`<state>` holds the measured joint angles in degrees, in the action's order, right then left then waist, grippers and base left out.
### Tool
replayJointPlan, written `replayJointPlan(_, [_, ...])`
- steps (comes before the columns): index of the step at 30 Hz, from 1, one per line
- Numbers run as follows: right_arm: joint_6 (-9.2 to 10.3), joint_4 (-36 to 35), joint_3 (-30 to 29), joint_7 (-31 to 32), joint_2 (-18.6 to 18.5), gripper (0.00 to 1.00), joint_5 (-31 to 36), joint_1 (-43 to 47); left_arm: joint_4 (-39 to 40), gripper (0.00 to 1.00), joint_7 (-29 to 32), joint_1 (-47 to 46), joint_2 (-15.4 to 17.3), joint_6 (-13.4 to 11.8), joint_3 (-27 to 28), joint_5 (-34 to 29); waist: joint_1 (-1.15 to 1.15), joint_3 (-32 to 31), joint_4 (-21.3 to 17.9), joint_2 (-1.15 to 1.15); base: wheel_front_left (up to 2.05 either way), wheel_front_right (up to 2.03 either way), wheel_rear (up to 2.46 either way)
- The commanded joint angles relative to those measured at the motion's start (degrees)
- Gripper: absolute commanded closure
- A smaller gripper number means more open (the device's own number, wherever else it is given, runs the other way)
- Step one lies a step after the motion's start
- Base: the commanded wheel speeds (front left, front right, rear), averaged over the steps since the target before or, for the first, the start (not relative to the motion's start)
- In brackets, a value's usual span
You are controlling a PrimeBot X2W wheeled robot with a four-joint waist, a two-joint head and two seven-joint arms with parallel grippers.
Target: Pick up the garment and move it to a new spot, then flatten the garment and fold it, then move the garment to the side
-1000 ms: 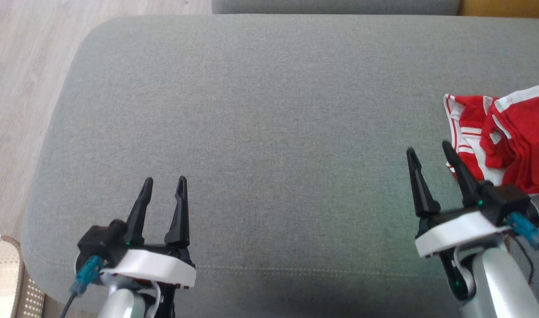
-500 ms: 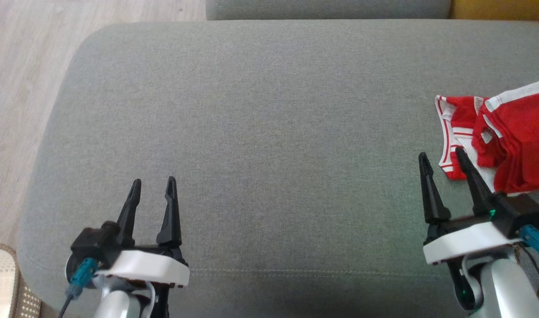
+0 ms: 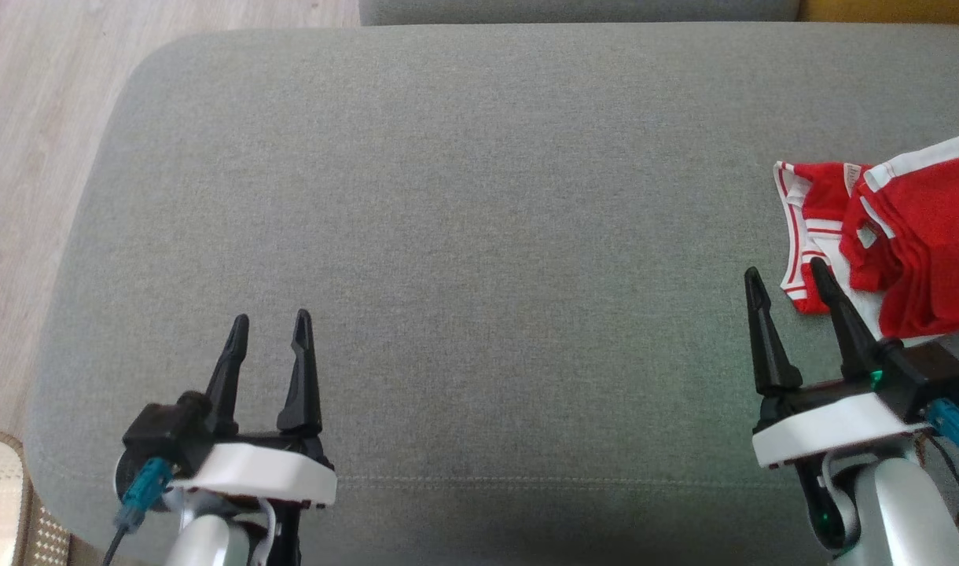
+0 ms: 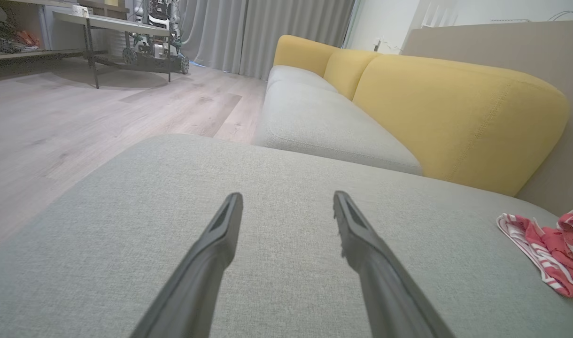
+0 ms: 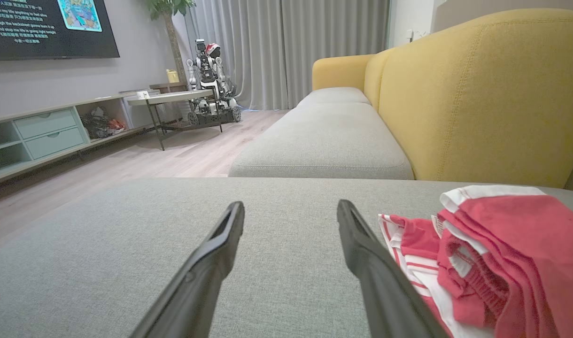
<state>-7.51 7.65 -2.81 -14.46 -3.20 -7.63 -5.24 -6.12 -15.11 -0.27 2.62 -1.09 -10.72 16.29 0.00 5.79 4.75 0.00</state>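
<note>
We see the crumpled red-and-white fabric garment (image 3: 912,228) at 3 o'clock on the grey upholstered cushion (image 3: 479,196), just beside the right gripper (image 3: 785,266); it and the left gripper (image 3: 271,316) are both spread and empty, and we judge the cloth light and limp, so pinch its striped 9 o'clock edge.

Far beyond the right gripper (image 5: 290,204), up and to its left, a dark wall screen (image 5: 47,28) carries several lines of small white lettering, too blurred to read surely. Just right of its fingers, the tag (image 3: 851,178) on the garment (image 3: 927,236) is illegible.
</note>
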Motion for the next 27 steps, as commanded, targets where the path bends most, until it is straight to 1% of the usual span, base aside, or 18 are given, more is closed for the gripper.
replayJointPlan(1, [0.02, -2.2, 1.5, -0.5, 0.3, 0.0, 0.1, -1.7, 2.0, 0.0, 0.1, -2.3, 0.3, -0.9, 1.8, -0.5, 0.0, 0.1, 0.0, 0.0, 0.0, 0.0, 0.0])
replayJointPlan(7, [0.02, -2.7, 1.5, -0.5, 0.3, 0.0, 0.4, -1.9, 2.9, 0.0, 0.1, -1.9, 0.3, -0.3, 2.4, 1.2, 0.0, 0.0, -0.2, 0.0, 0.0, 0.0, 0.0])
replayJointPlan(9, [0.02, -2.9, 1.7, -0.5, 0.3, 0.0, 0.3, -1.9, 2.4, 0.0, 0.1, -1.6, 0.3, 0.7, 2.6, 3.2, 0.0, 0.0, -0.3, 0.0, 0.0, 0.0, 0.0])
replayJointPlan(10, [0.02, -3.0, 1.7, -0.5, 0.3, 0.0, 0.3, -1.9, 2.0, 0.0, 0.1, -1.5, 0.3, 1.7, 2.7, 4.7, 0.0, -0.1, -0.4, 0.0, 0.0, 0.0, 0.0])
replayJointPlan(13, [0.02, -3.1, 1.8, -0.5, 0.3, 0.0, 0.3, -1.9, 1.4, 0.0, 0.1, -1.5, 0.3, 3.4, 3.5, 6.2, 0.0, -0.1, -0.5, 0.0, 0.0, 0.0, 0.0])
replayJointPlan(23, [0.02, -3.0, 1.8, -0.5, 0.3, 0.0, 0.3, -1.9, 2.1, 0.0, 0.1, -1.4, 0.3, 5.3, 4.4, 7.6, 0.0, -0.3, -0.9, 0.0, 0.0, 0.0, 0.0])
replayJointPlan(24, [0.0, -1.0, 0.4, 0.0, 0.0, 1.0, 0.1, 0.0, 0.1, 1.0, 0.0, 0.0, 0.0, 5.0, 2.3, 7.6, 0.0, -0.3, -0.9, 0.0, 0.0, 0.0, 0.0])
replayJointPlan(27, [0.0, 1.9, 0.6, 0.1, 0.0, 1.0, 0.1, 0.6, -2.7, 1.0, 0.0, 0.6, -0.2, 5.1, 2.0, 7.6, 0.0, -0.3, -0.9, 0.0, 0.0, 0.0, 0.0])
